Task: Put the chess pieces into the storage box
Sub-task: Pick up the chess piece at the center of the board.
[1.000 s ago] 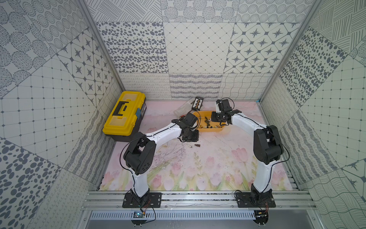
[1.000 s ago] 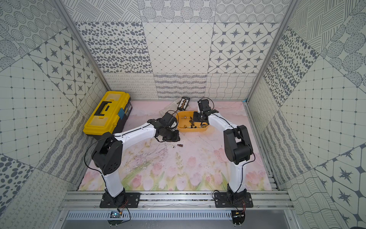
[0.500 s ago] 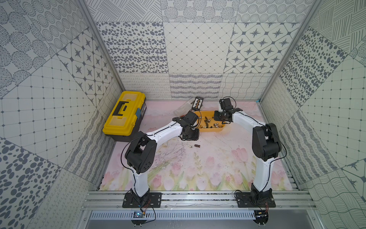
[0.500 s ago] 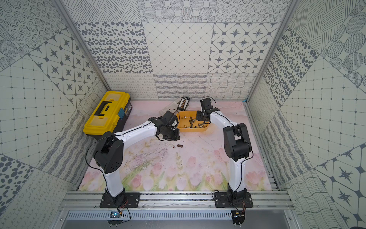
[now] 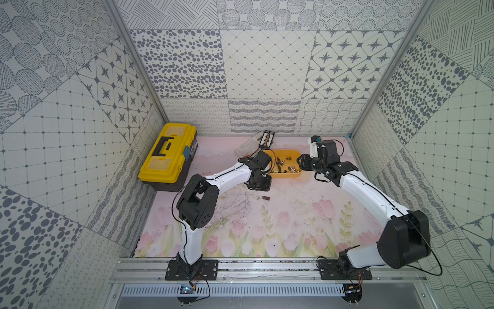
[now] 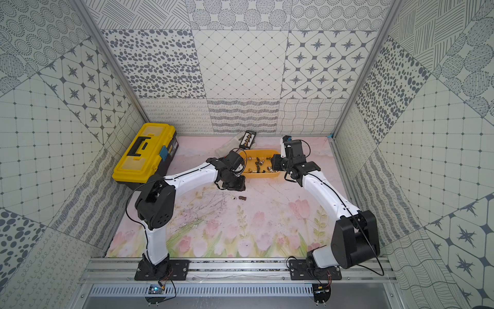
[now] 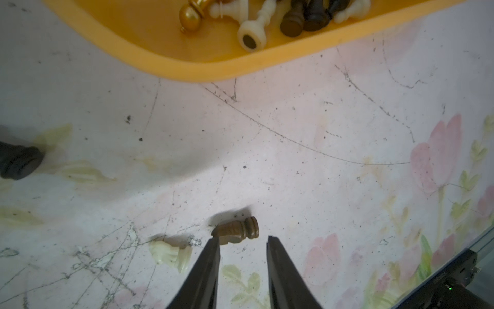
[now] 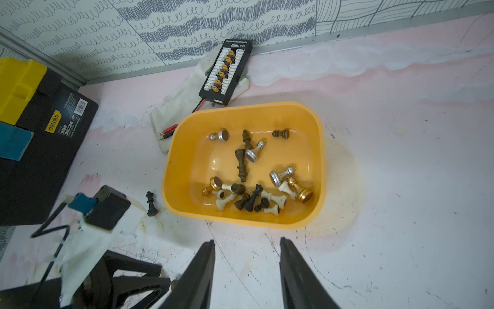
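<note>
At upper centre of both top views, our shallow yellow-orange plastic tray holds most turned chess pieces; a brown one and a white one lie on the desk below it. Our left jaws and right jaws stand spread, empty.

walls: patchwork panels in grey-on-white patterns, back wall at 12 o'clock, side walls at 9 and 3 | floor: pink tulip-print mat, scuffed, scratched | 10 o'clock: yellow toolbox, black handle | 6 o'clock: aluminium rail | light: even, soft shadows
</note>
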